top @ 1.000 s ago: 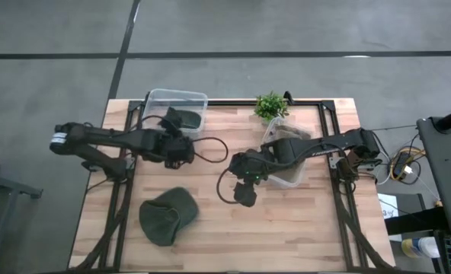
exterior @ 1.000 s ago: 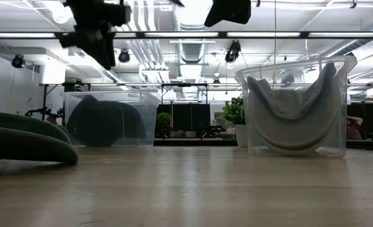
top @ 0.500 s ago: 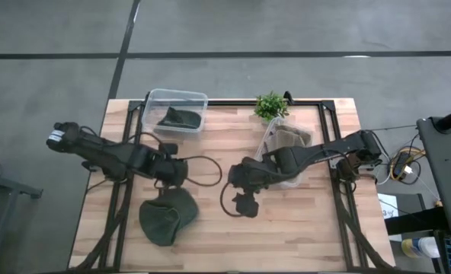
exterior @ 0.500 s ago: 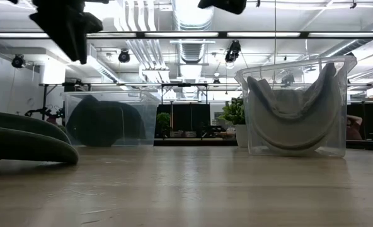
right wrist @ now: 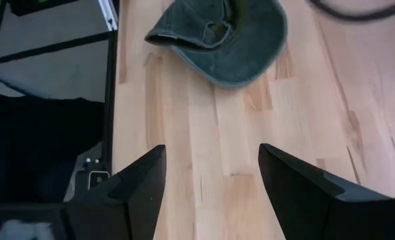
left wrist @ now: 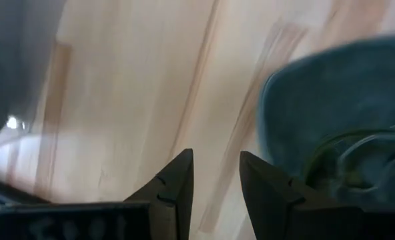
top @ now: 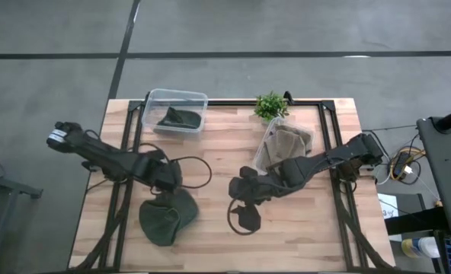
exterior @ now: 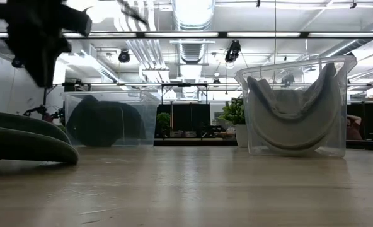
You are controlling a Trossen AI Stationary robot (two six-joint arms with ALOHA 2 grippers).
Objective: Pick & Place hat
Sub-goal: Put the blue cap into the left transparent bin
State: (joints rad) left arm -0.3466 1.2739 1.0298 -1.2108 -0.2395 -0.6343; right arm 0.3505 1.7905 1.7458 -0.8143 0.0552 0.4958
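A dark green hat (top: 167, 215) lies flat on the wooden table near its near-left part; it also shows in the low view (exterior: 22, 142), the left wrist view (left wrist: 337, 127) and the right wrist view (right wrist: 221, 37). My left gripper (top: 168, 176) hovers just beyond the hat's far edge, above the table (exterior: 38, 38), its fingers (left wrist: 216, 175) open by a narrow gap. My right gripper (top: 244, 189) hangs over the table's middle, to the right of the hat, partly open (right wrist: 211, 157) and facing it.
A clear bin (top: 176, 110) at the far left holds another dark hat. A second clear bin (top: 283, 148) right of centre holds a tan hat (exterior: 293, 120). A small potted plant (top: 271, 105) stands at the far edge. A black cable loop (top: 244, 217) hangs below the right arm.
My left gripper has moved from beside the far-left bin toward the near edge and now stands at the green hat on the table. My right gripper has shifted a little toward the near edge, its cable loop following. The hats have stayed where they were.
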